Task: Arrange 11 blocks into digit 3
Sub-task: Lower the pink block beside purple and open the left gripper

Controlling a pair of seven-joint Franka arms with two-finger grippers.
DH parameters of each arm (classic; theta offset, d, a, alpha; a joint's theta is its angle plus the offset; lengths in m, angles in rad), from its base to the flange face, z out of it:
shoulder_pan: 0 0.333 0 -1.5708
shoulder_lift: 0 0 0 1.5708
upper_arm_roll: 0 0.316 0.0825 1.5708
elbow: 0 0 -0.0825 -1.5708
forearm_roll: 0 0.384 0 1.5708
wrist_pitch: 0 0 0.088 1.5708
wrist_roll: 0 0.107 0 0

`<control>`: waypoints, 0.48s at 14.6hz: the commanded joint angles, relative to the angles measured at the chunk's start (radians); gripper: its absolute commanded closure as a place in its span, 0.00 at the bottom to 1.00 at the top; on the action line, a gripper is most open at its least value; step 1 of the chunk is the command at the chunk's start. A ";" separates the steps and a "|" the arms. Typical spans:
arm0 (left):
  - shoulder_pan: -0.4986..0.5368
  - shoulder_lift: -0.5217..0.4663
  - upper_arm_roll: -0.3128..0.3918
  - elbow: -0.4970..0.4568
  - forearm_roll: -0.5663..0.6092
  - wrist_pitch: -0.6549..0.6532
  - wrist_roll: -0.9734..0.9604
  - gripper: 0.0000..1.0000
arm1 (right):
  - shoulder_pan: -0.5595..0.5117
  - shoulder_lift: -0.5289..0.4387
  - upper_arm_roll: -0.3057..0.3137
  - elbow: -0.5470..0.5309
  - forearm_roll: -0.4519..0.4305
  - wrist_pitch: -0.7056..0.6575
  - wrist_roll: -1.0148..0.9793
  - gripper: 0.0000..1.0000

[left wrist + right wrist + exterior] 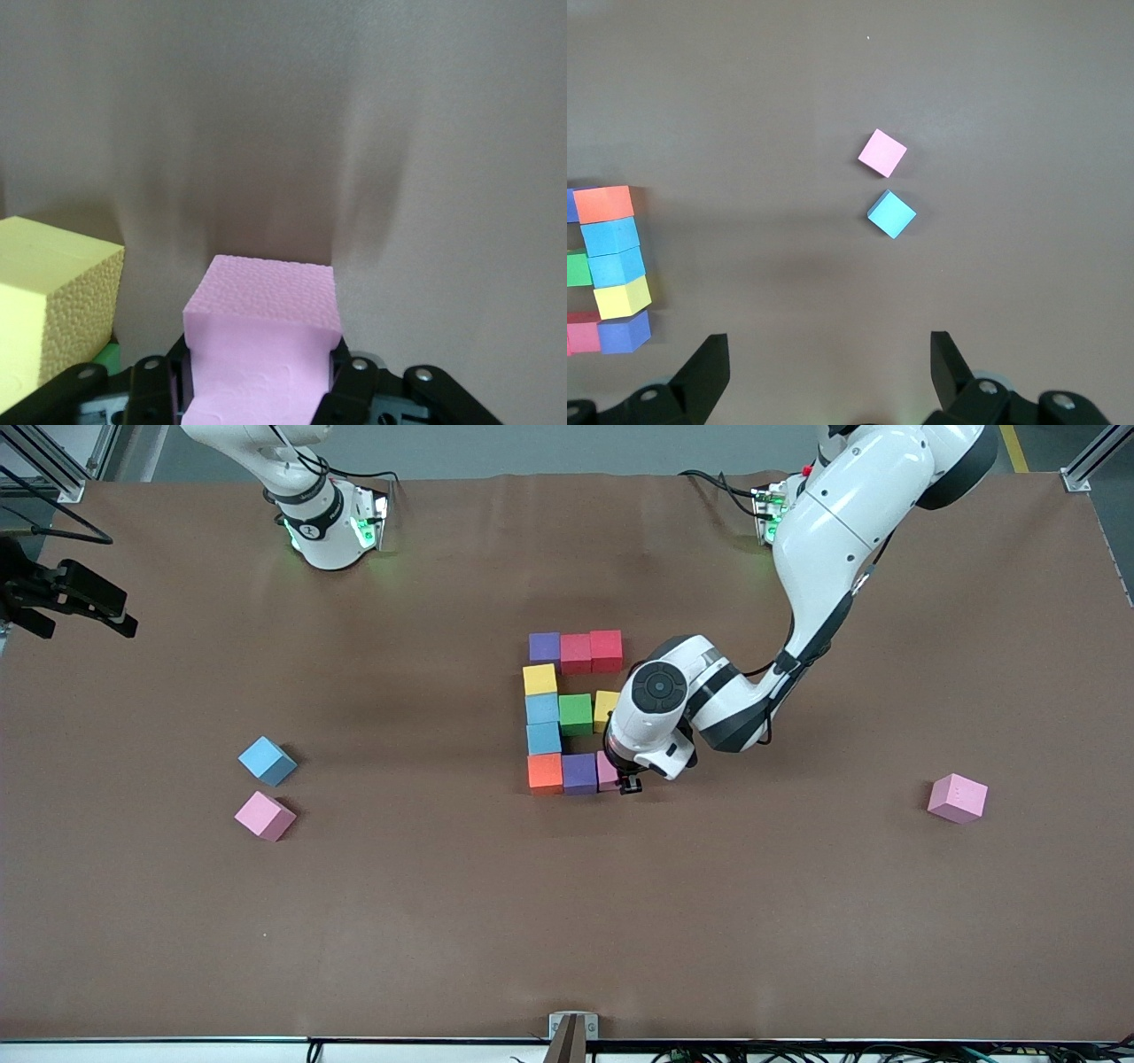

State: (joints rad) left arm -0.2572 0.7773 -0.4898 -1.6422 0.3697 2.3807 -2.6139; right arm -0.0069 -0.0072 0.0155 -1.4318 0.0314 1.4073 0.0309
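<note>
A brown tabletop (443,921) carries the digit 3 (567,713), a blocky E of matte coloured cubes. At its nearest bar's end, the left hand (628,783) is clamped on a pink cube (264,332). The right hand (828,367) waits with fingers apart, higher above the tabletop.

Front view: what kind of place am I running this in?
Likely a robotics lab bench: a brown mat-covered table framed by aluminium rails, with cabling along its edge. Foam blocks form a figure mid-table; the left gripper grips a pink block.
</note>
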 commanded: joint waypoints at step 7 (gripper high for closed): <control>-0.025 0.026 0.019 0.033 0.008 0.008 -0.005 0.38 | -0.008 -0.005 0.004 0.002 -0.010 0.001 -0.005 0.00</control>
State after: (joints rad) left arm -0.2663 0.7890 -0.4884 -1.6304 0.3697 2.3814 -2.6155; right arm -0.0069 -0.0072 0.0155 -1.4317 0.0314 1.4073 0.0309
